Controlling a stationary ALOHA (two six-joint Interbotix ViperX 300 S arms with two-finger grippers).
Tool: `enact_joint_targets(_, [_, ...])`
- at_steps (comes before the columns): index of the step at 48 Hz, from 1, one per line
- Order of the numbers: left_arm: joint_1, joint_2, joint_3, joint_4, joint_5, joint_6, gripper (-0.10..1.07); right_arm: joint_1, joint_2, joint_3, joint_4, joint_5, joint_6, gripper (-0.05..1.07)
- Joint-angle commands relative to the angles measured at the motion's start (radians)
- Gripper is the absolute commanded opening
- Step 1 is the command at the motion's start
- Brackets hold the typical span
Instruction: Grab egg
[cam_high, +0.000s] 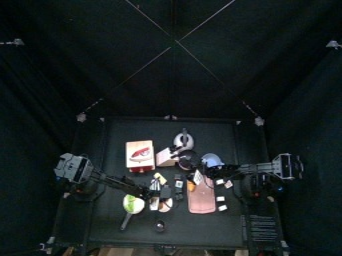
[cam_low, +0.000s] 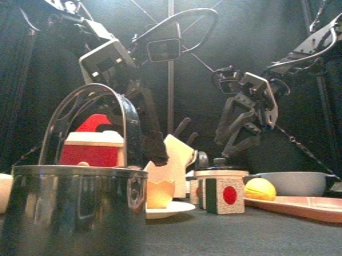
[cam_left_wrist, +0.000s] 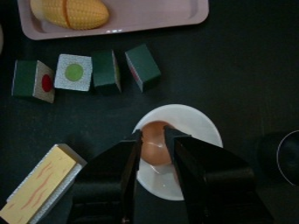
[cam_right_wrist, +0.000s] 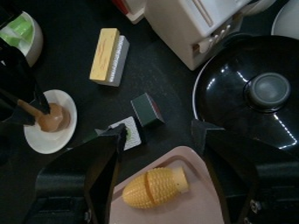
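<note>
A brown egg lies on a small white plate in the left wrist view. My left gripper is down over the plate, and its two jaws are still above the egg while it rests on the plate. The right wrist view shows the same egg on its plate with the left gripper's fingers above it. My right gripper is open and empty, hanging near a pink tray.
The pink tray holds a yellow corn piece. A black pot with a lid, a white box, a yellow block and small picture blocks stand around the plate. A steel pot is at the front edge.
</note>
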Motion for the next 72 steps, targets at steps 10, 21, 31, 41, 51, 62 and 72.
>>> enact_joint_targets(10, [0.054, -0.15, 0.061, -0.037, 0.003, 0.0, 0.7, 0.005, -0.026, -0.018, 0.003, 0.014, 0.003, 0.93])
enact_joint_targets(21, [0.187, -0.242, 0.13, -0.025, 0.002, 0.0, 0.7, 0.005, -0.115, -0.032, 0.158, 0.252, 0.0, 0.93])
enact_joint_targets(31, [0.295, -0.339, 0.175, -0.029, -0.012, 0.008, 0.7, 0.011, -0.239, -0.034, 0.345, 0.646, -0.002, 0.93])
enact_joint_targets(41, [0.345, -0.451, 0.27, 0.0, -0.141, 0.003, 0.7, 0.008, -0.202, -0.031, 0.48, 0.704, -0.005, 0.93])
enact_joint_targets(51, [0.407, -0.506, 0.396, -0.002, -0.314, 0.008, 0.7, -0.023, -0.183, -0.048, 0.541, 0.796, -0.061, 0.92])
enact_joint_targets(62, [0.403, -0.534, 0.422, -0.009, -0.331, 0.005, 0.7, -0.104, -0.064, -0.057, 0.569, 0.726, -0.244, 0.92])
enact_joint_targets(72, [0.4, -0.534, 0.434, -0.009, -0.331, 0.006, 0.7, -0.152, -0.038, -0.021, 0.569, 0.635, -0.281, 0.92])
